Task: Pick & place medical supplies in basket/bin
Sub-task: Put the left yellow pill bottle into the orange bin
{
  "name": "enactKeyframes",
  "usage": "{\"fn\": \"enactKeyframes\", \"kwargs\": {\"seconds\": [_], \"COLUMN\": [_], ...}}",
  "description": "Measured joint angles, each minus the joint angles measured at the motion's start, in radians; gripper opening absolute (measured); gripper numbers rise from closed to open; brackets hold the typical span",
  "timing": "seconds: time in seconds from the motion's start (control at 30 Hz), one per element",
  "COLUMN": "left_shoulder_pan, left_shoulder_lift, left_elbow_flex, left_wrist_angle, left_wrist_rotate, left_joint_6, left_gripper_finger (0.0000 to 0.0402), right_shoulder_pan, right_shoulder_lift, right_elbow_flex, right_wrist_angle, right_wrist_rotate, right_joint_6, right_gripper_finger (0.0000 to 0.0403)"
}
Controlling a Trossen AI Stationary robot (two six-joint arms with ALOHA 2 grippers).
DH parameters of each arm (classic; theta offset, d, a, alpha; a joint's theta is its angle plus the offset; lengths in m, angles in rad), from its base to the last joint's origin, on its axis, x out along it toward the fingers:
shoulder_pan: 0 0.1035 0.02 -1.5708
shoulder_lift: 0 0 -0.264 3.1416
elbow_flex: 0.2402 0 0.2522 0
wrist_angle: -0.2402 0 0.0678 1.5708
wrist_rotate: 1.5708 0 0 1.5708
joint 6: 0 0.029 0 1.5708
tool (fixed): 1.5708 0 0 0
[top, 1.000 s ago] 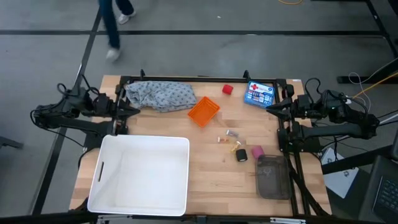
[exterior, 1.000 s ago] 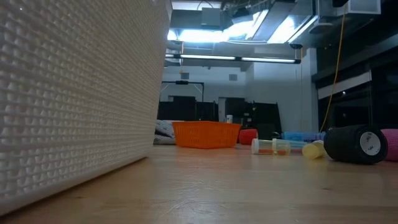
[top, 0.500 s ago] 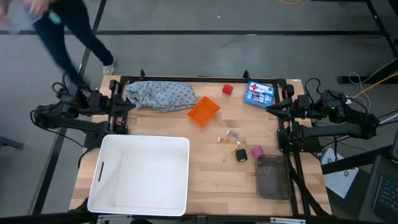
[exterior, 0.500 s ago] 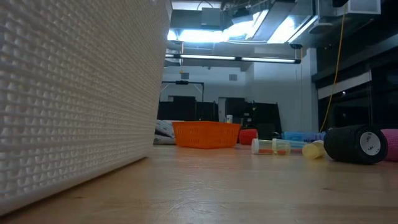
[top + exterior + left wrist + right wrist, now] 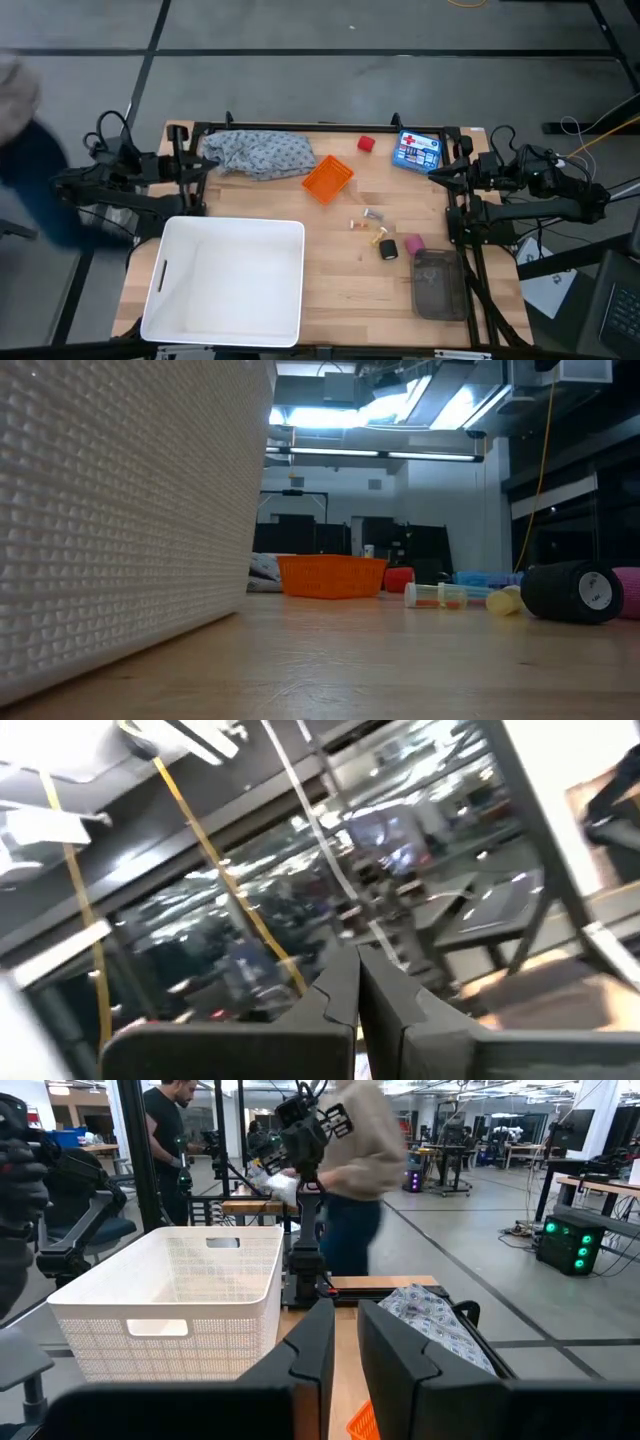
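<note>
The orange basket (image 5: 328, 178) (image 5: 332, 575) stands mid-table, tilted to the table's edges. Left of it the grey patterned cloth (image 5: 262, 155) (image 5: 435, 1320) lies bunched at the far edge. A red roll (image 5: 366, 144) (image 5: 399, 579) sits behind the basket. The black roll (image 5: 388, 250) (image 5: 572, 592), the pink roll (image 5: 412, 244) and tiny clear-wrapped pieces (image 5: 365, 218) (image 5: 437, 596) lie nearer. My left gripper (image 5: 197, 165) (image 5: 358, 995) is shut at the table's left edge. My right gripper (image 5: 440, 172) (image 5: 345, 1342) is slightly open at the right edge. Neither touches anything.
A big white tub (image 5: 225, 280) (image 5: 120, 510) fills the near left. A blue first-aid box (image 5: 416, 150) lies at the far right, a grey pouch (image 5: 436, 283) near right. A person (image 5: 30, 150) (image 5: 350, 1170) passes close to the left arm.
The person has walked from beyond the table's far edge round to its left side. My left arm has shifted a little at the left edge, and its wrist camera now tips up at the ceiling. The supplies and the right arm have stayed put.
</note>
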Motion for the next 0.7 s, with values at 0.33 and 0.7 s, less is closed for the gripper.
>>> {"fn": "enactKeyframes", "kwargs": {"seconds": [0.33,0.7], "left_shoulder_pan": [0.000,0.000], "left_shoulder_lift": [0.066,0.195], "left_elbow_flex": [0.000,0.000], "left_wrist_angle": [-0.027,-0.035], "left_wrist_rotate": [-0.021,-0.113], "left_joint_6": [-0.053,-0.148], "left_gripper_finger": [0.0004,0.0004], "right_shoulder_pan": [0.000,0.000], "right_shoulder_lift": [0.000,0.000], "right_elbow_flex": [0.000,0.000], "right_wrist_angle": [0.000,0.000], "right_wrist_rotate": [0.000,0.000], "right_joint_6": [0.000,0.000], "right_gripper_finger": [0.0052,0.0052]}}
